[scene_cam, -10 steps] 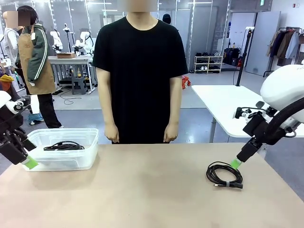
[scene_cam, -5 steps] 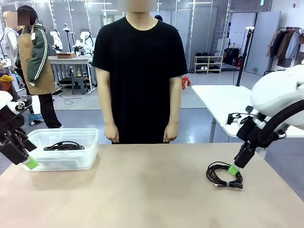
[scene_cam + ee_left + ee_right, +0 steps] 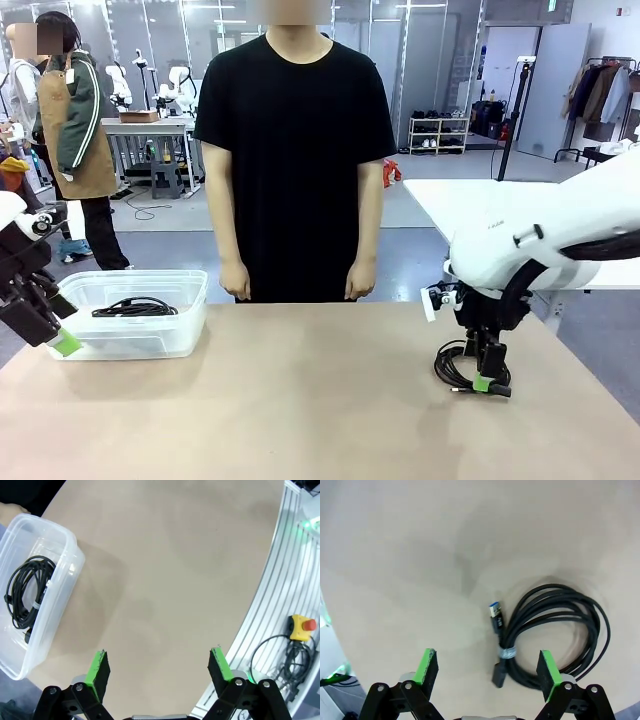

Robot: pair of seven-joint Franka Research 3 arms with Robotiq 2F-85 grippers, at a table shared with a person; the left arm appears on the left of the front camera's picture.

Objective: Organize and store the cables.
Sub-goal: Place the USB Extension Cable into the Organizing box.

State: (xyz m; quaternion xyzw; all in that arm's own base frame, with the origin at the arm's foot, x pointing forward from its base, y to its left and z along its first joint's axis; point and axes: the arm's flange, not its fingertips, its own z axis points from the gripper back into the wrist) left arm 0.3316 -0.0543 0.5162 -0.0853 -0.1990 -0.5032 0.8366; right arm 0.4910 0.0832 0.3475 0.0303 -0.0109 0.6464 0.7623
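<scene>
From the front, one black coiled cable point(image 3: 135, 307) already lies in the clear plastic box point(image 3: 190, 330); another black coiled cable point(image 3: 462, 366) waits on the tan bench point(image 3: 300, 400) under the right gripper point(image 3: 483, 381).

Left wrist: the left gripper point(image 3: 158, 665) has fingers apart, holding nothing.

Right wrist: fingers apart above the loose cable.

Across the tan bench point(image 3: 300, 400) you face a person in a black T-shirt point(image 3: 295, 150), standing at the far edge with both arms hanging down. Behind them, on your left, another person in a green and brown jacket point(image 3: 75, 120) stands side-on near a grey workbench point(image 3: 150, 135). To the right you see a white table point(image 3: 470, 215), a low shoe rack point(image 3: 438, 133) against the glass wall, and coats on a rail point(image 3: 600, 95). From the left wrist view, a yellow box with a red button point(image 3: 302, 627) sits on the bench's ribbed metal edge point(image 3: 280, 580).
</scene>
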